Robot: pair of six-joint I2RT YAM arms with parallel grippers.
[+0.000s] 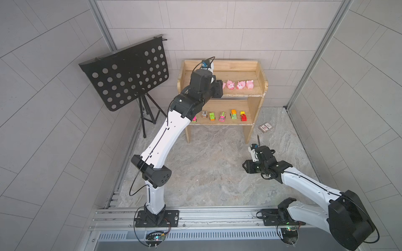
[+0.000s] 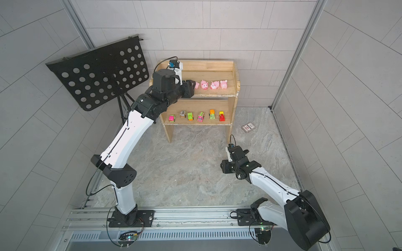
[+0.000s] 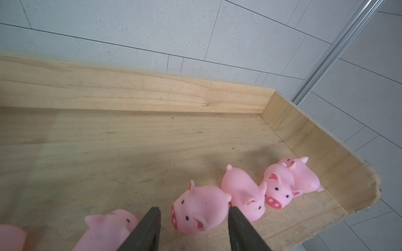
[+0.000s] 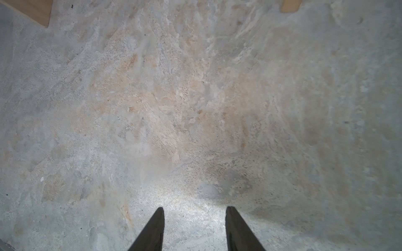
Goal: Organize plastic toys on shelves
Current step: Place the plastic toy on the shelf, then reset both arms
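On the top board of the small pale wooden two-shelf unit (image 1: 235, 64), a small glossy pink plastic pig (image 3: 199, 210) is seen standing on its feet, in a row with five other pink pigs (image 3: 241, 193). On the lower board, six tiny bright toy cars (image 2: 200, 116) are lined up. The pig is framed by the black jaws of the left gripper (image 3: 194, 208), which are held apart, one on each side; a gap is seen beside one jaw, so the pig is not squeezed. The right gripper (image 4: 194, 209) is held low over the grey stone table (image 1: 206, 163), well apart from the shelves, its jaws apart with nothing between them. A flat grey-red card packet (image 1: 265, 127) is seen on the table near a shelf leg, and a black music stand with round holes (image 1: 126, 73) is set beside the shelves. The step in hand is judged to be the setting down of this pig, likely the last toy. Next, the left gripper should be drawn back slowly and straight, so no pig is knocked.
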